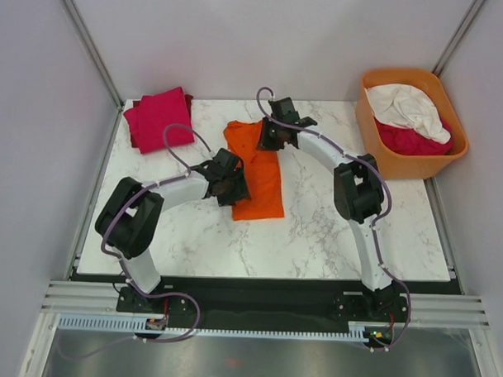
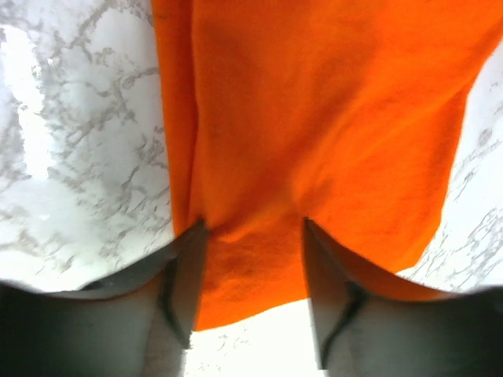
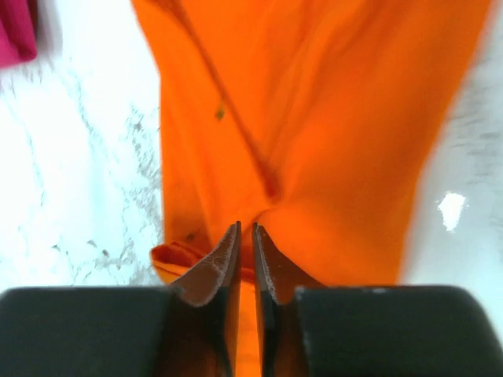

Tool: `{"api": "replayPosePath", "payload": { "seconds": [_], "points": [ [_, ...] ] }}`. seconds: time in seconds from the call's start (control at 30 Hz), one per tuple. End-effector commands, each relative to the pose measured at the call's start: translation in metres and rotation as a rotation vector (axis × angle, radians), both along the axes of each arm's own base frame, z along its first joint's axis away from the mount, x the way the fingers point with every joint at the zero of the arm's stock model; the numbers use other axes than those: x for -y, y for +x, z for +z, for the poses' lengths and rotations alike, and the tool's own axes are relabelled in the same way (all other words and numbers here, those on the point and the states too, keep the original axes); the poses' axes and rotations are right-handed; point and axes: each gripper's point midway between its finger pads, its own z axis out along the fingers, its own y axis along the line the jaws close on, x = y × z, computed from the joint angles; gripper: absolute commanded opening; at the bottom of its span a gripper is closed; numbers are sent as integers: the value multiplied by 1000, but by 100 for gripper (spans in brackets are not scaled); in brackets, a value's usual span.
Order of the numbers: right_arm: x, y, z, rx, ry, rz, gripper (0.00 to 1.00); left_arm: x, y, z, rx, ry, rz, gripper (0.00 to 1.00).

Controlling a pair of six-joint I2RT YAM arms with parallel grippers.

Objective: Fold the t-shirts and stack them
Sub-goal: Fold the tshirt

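The orange t-shirt point(image 1: 264, 181) lies folded into a long strip in the middle of the marble table point(image 1: 333, 233). My left gripper point(image 1: 235, 188) rests on its left edge. In the left wrist view that gripper point(image 2: 253, 228) is open, with the flat orange cloth point(image 2: 314, 118) between its wide-apart fingers. My right gripper point(image 1: 270, 138) is at the shirt's far end. Seen from the right wrist, it point(image 3: 245, 228) is nearly closed, opening just above the orange cloth point(image 3: 330, 118). A folded magenta t-shirt point(image 1: 161, 117) lies at the back left.
An orange plastic tub point(image 1: 405, 166) stands at the back right, holding a white t-shirt point(image 1: 407, 107) and a crimson one point(image 1: 410, 141). The magenta shirt point(image 3: 16, 31) shows in the corner of the right wrist view. Grey walls enclose the table.
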Motion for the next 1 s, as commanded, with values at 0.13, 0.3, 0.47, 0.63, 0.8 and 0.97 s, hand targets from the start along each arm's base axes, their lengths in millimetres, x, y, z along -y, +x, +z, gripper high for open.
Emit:
{"api": "replayPosePath", "payload": {
  "seconds": [0.13,0.3,0.47,0.63,0.8,0.97],
  "points": [
    [58,-11,111,249,-115,-72,87,-12,9,63,170,0,23,84],
    [99,-82,73,176,-107,-93,94,-16,-14,63,144,-32,15,79],
    [83,-164,10,-60,78,45,92,-20,-36,48,110,-71,35,78],
    [78,-189,-8,-111,156,75,89,-15,-53,33,90,-144,14,84],
    [84,-201,-31,-155,120,80,86,-14,-59,16,65,-165,22,89],
    [79,-215,-50,-228,175,87,76,-15,-68,-5,22,-168,21,88]
  ]
}}
